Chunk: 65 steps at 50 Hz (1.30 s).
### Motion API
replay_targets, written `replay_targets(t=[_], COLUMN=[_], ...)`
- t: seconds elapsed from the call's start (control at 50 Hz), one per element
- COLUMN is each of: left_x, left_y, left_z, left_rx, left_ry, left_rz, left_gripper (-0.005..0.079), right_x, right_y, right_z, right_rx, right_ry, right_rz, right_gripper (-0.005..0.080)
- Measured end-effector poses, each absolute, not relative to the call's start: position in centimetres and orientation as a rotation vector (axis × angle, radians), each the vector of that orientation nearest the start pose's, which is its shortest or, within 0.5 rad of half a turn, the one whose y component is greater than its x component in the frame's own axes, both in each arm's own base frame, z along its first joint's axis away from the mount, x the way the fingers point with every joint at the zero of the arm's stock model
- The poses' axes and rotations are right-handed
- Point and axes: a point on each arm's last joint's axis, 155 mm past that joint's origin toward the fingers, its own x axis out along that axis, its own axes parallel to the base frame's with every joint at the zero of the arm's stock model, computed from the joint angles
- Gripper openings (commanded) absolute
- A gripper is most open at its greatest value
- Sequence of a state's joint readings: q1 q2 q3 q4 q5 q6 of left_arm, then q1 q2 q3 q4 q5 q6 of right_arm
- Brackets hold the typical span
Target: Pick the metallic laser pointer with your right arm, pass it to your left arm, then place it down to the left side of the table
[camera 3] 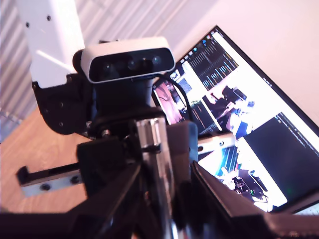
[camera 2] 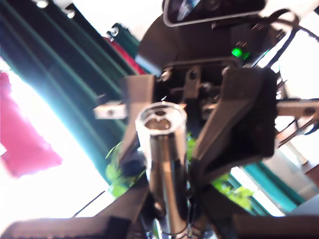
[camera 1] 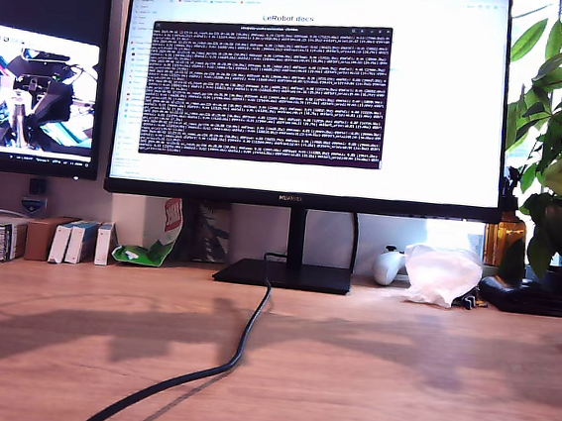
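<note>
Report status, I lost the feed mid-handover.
Both shut on pointer: my first gripper, my second gripper. Pointer off table. Cable crosses table.

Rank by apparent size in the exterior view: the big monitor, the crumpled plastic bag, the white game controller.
1. The big monitor, by far the largest.
2. The crumpled plastic bag.
3. The white game controller, though the bag partly hides it, so its full size is unsure.
</note>
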<state>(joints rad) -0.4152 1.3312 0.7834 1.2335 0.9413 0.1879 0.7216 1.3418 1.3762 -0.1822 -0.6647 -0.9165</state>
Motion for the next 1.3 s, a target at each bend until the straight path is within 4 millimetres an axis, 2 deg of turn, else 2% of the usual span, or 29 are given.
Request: replay_targets(t=[0.2, 0.32, 0.46, 0.6, 0.8, 0.96, 1.08, 1.3], left_x=[28.1, 30.7, 33.6, 35.3, 35.6, 35.1, 34.8, 35.2], left_y=[-24.2, -22.2, -20.0, -18.6, -17.8, -17.7, -17.5, -15.4], left_z=[38.8, 37.5, 34.5, 30.7, 25.2, 23.2, 21.8, 17.3], left_rx=[0.372, 0.367, 0.317, 0.229, 0.087, 0.031, -0.005, -0.044], left_ry=[-0.755, -0.650, -0.452, -0.230, 0.077, 0.191, 0.270, 0.493], left_rz=[-1.134, -1.082, -1.050, -1.044, -1.045, -1.045, -1.037, -0.872], left_gripper=[-0.0022, -0.0022, -0.0022, -0.0022, -0.0022, -0.0022, -0.0022, -0.0022], right_x=[24.6, 26.5, 29.1, 30.8, 32.5, 33.4, 34.8, 36.8], right_y=[35.0, 33.9, 31.7, 29.4, 26.2, 24.0, 21.8, 16.2], right_z=[39.5, 38.7, 37.0, 35.0, 32.3, 30.9, 30.5, 28.8], right_rx=[-0.770, -0.788, -0.810, -0.820, -0.738, -0.655, -0.454, -0.343], right_ry=[-0.453, -0.387, -0.262, -0.136, 0.089, 0.224, 0.364, 0.506], right_rz=[1.328, 1.268, 1.193, 1.148, 1.073, 1.012, 0.889, 0.712], right_gripper=[0.0285, 0.0274, 0.0163, -0.0002, -0.0013, -0.0013, -0.0013, -0.0013])
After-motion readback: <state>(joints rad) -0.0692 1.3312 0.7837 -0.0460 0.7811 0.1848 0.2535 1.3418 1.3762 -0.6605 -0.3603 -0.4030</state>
